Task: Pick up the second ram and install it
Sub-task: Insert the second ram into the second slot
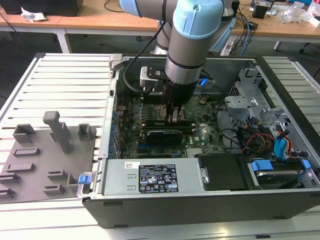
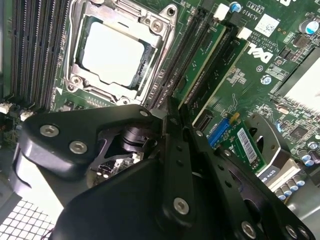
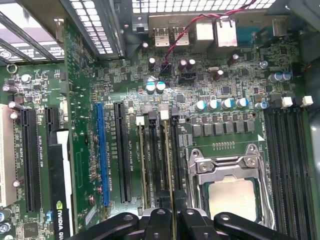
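Ram [image 3: 170, 165] held edge-on in nearly closed gripper [image 3: 171, 216], lower edge set in slot beside CPU socket [image 3: 231, 192]; in second wrist view, fingers [image 2: 186, 131] seen pinched on ram's top edge near mid-length. Another ram [image 3: 142, 165] already seated two slots over, one bare slot between. Motherboard [image 1: 202, 134] lies within open case [image 1: 200, 202]. Arm [image 1: 192, 47] reaches down over board in exterior view. Grey tray [image 1: 42, 157] placed outside case, on exterior view's left.

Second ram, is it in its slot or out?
In: the second ram stands on edge beside the CPU socket, gripper shut on its top. Fully seated: cannot tell.
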`<state>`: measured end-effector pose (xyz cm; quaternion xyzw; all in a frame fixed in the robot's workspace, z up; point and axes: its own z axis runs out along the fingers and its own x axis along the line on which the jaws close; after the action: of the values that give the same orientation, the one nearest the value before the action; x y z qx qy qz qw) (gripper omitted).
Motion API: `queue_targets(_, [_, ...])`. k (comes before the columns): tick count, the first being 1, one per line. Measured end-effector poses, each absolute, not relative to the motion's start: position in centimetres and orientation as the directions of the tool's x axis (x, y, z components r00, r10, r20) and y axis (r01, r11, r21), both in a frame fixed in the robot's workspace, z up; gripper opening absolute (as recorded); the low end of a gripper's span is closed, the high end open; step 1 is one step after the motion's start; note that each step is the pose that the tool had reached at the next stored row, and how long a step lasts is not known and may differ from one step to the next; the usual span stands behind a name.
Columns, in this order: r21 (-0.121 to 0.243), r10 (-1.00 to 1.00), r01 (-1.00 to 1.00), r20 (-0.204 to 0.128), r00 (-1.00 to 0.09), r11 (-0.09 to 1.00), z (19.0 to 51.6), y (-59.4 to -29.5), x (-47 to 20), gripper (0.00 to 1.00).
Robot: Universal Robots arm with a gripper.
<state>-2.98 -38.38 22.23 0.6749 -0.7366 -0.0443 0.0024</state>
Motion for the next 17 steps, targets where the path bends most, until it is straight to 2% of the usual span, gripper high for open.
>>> queue_targets(8, [0.068, -0.994, -0.994, -0.057, -0.089, 0.085, 21.8, -38.4, -3.0, 0.14])
queue_targets(9, [0.069, -0.994, -0.994, -0.057, -0.089, 0.085, 21.8, -38.4, -3.0, 0.21])
queue_targets(11, [0.069, -0.994, -0.994, -0.057, -0.089, 0.085, 21.9, -38.4, -3.0, 0.21])
queue_targets(17, [0.067, -0.995, -0.994, -0.044, -0.089, 0.086, 24.9, -38.0, -3.0, 0.21])
